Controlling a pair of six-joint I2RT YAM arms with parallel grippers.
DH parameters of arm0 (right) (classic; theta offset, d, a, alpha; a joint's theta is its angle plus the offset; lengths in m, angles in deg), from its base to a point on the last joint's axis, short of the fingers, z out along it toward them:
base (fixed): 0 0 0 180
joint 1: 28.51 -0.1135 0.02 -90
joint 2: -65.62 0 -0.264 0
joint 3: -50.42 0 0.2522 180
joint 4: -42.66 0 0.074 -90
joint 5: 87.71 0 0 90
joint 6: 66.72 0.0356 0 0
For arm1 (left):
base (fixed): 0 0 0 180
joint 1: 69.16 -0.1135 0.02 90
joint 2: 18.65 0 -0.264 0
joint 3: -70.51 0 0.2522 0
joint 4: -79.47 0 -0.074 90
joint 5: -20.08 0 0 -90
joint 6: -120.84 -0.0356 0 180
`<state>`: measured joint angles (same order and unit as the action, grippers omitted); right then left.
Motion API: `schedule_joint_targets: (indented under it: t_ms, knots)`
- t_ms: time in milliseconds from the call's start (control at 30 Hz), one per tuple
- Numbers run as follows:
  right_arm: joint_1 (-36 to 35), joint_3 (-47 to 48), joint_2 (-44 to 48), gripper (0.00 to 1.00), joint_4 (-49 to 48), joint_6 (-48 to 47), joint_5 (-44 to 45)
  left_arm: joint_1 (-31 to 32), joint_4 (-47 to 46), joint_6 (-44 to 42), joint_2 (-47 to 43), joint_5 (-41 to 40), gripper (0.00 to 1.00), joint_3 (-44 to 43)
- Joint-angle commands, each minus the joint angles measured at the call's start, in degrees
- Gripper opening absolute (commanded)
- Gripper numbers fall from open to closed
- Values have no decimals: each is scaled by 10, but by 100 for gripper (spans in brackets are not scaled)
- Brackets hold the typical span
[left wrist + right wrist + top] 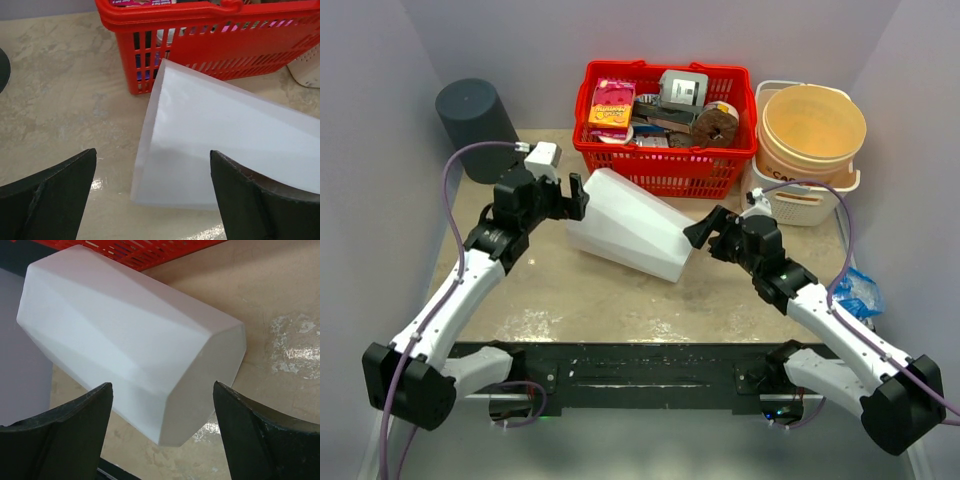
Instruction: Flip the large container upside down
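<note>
The large container [635, 225] is a white faceted tub lying on its side in the middle of the table, its wider end to the left. My left gripper [576, 197] is open just off that wider end, touching nothing; in the left wrist view the container [225, 135] lies ahead of the spread jaws of the left gripper [152, 152]. At the narrower right end my right gripper [705, 230] is open. The right wrist view shows the container's [130, 335] flat closed end facing the right gripper [162, 385], with gaps on both sides.
A red basket [660, 175] full of packets stands right behind the container, also in the left wrist view [210, 45]. A dark grey cylinder [475, 115] is at the back left. An orange tub [810, 130] sits in a white basket [805, 200] at the back right. A blue packet [860, 295] lies by the right arm.
</note>
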<state>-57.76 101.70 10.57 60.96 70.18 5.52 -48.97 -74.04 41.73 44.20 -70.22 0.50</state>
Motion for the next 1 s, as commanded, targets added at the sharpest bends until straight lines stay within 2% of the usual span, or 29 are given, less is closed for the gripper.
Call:
schedule_joint_targets:
  t_ms: [0,267,633,833,967]
  knots:
    - [-3,-3,18,85,-29,-2,-7,-21,-19,-11,57,86,99,-54]
    - [-3,-19,38,86,-22,19,25,-23,-73,-4,97,137,99,-47]
    - [-2,-27,11,87,-25,26,5,-23,-114,12,132,155,96,-13]
    - [-2,-43,16,87,-44,69,-10,-23,-140,25,134,162,93,6]
    - [-3,-77,27,87,-116,129,-12,-23,-142,44,133,169,88,15]
